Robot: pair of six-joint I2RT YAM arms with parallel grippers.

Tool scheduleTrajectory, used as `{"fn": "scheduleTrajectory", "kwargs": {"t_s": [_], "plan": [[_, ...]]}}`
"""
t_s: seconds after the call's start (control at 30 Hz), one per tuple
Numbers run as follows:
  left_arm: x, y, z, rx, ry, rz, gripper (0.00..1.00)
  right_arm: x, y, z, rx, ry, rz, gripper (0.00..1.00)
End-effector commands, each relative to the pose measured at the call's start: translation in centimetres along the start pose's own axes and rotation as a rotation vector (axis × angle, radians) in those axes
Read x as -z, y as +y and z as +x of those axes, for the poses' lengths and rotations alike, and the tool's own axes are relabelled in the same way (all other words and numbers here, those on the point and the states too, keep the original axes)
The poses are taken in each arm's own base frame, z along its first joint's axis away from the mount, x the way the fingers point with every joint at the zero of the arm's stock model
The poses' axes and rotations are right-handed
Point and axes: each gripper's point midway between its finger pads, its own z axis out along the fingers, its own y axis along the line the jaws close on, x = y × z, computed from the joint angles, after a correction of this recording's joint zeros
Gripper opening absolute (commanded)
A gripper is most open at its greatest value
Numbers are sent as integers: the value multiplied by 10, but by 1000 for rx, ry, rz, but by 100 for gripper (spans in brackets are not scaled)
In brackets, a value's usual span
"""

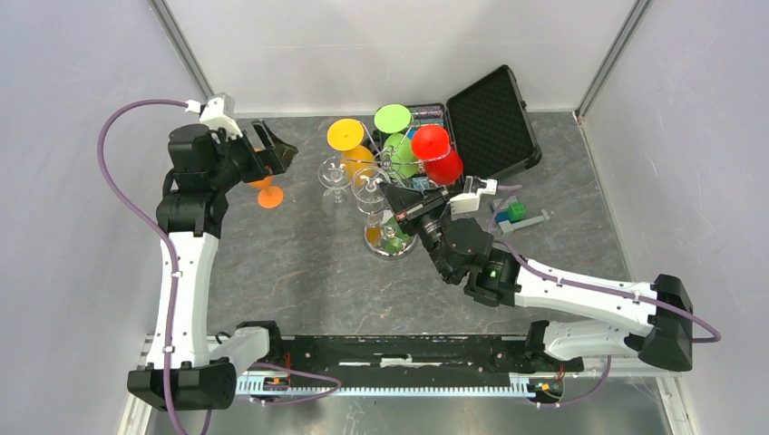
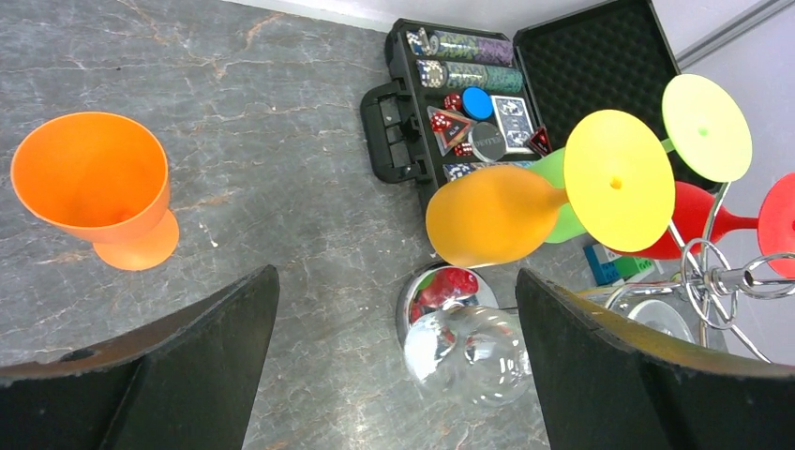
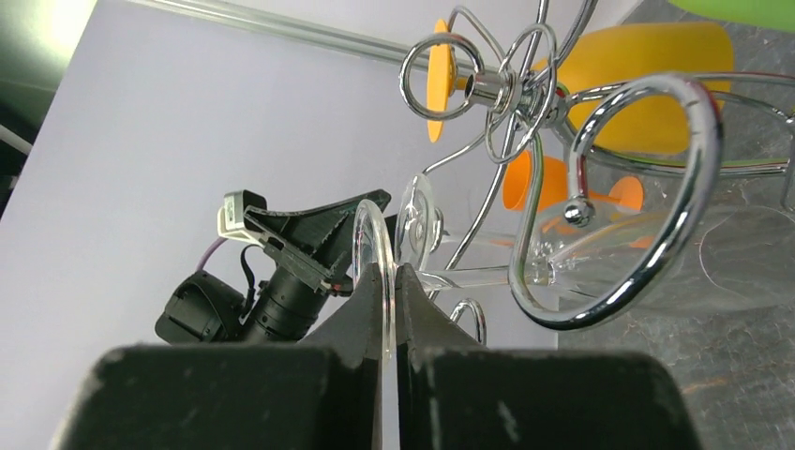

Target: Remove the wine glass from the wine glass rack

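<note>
The chrome wine glass rack (image 1: 392, 237) stands mid-table, with yellow (image 1: 347, 135), green (image 1: 393, 118) and red (image 1: 431, 140) glasses and two clear wine glasses (image 1: 370, 184) hanging from its curled wire arms (image 3: 619, 187). My right gripper (image 1: 395, 212) is at the rack. In the right wrist view it (image 3: 391, 278) is shut on the thin rim of a clear wine glass's foot (image 3: 371, 239). My left gripper (image 1: 279, 154) is open and empty, above and just beyond an orange glass (image 2: 94, 187) standing on the table. The rack's top rings (image 2: 712, 277) are at its right.
An open black case (image 1: 490, 122) with chips and cards lies behind the rack. Small blue and green blocks (image 1: 513, 213) lie to the rack's right. A clear glass bowl (image 2: 478, 354) hangs low between my left fingers' view and the table. Grey walls close in on three sides.
</note>
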Motion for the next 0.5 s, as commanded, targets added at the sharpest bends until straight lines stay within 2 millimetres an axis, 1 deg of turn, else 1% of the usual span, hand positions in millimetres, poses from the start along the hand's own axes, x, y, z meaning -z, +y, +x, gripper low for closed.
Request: {"fn": "scheduleTrajectory", "kwargs": {"t_s": [0.0, 0.13, 0.23, 0.4, 0.47], "plan": [[11, -21, -19, 2, -63, 77, 100, -2, 21, -21, -80, -86, -42, 0], [14, -30, -19, 3, -55, 122, 100, 2, 16, -25, -77, -88, -18, 0], [19, -39, -20, -6, -55, 162, 100, 6, 17, -28, -72, -81, -15, 0], [24, -43, -21, -26, -63, 180, 100, 13, 15, -31, -62, -70, -9, 0], [26, -49, -20, -31, -60, 213, 100, 16, 13, -32, -72, -62, -9, 0]]}}
